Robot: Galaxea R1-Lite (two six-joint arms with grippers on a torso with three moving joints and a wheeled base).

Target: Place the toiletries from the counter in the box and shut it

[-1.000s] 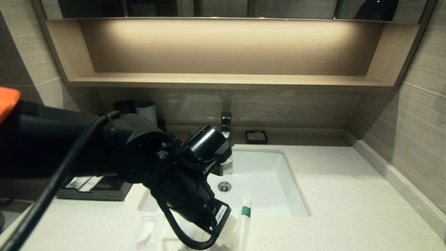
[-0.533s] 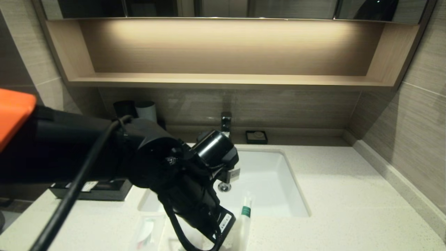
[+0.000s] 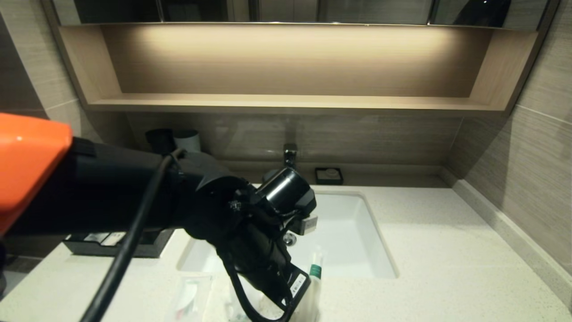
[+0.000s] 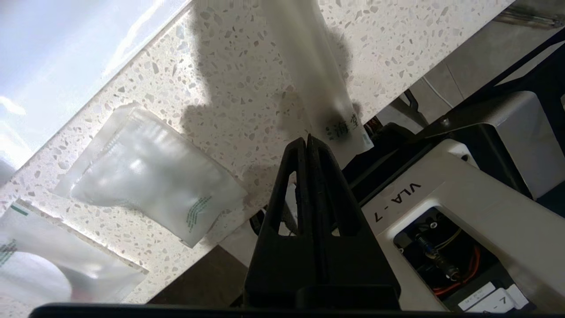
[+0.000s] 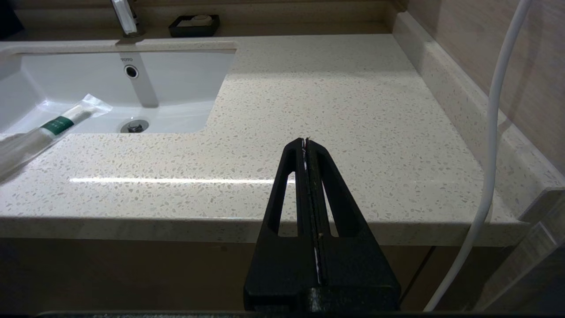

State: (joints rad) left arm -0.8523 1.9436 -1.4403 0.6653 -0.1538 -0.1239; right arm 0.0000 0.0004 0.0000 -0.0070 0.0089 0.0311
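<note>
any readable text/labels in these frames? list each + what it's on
"TOTO": sink basin back wall, above the overflow hole; may be cut off.
"VLA-7": white robot base.
"海" and a second character: end of the stick pack.
Green print on the sachet: too small.
Sticker on the left arm: too small.

I face a lit tan wooden shelf on grey-brown tiled walls, mirror above.
</note>
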